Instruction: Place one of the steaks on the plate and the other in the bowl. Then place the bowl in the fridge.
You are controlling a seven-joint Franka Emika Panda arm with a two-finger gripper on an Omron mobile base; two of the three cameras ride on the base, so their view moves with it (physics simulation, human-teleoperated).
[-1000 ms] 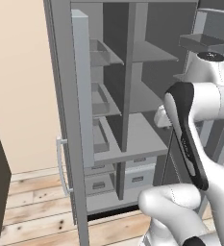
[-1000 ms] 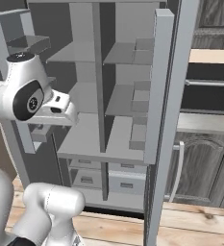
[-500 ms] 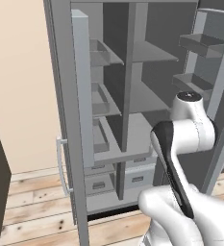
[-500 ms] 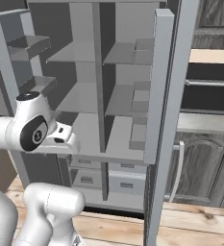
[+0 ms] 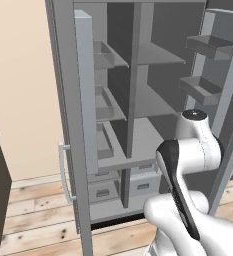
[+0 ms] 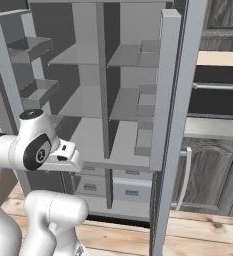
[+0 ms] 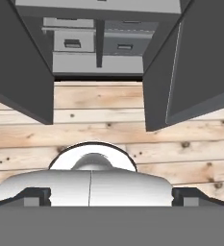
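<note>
Wooden flooring (image 7: 108, 125) fronts the open fridge (image 5: 138, 125); my gripper's jaws are spread, empty. Bowl judged rigid, glossy, slippery: grip its rim.

Both base views stand close before the open fridge (image 5: 138, 100) — the left one looks in from its left door side, the right one from its right door (image 6: 170, 125) — sharing the grey shelves and drawers. The hand view looks steeply down at the wooden floor (image 7: 108, 129) and the fridge's foot.
</note>
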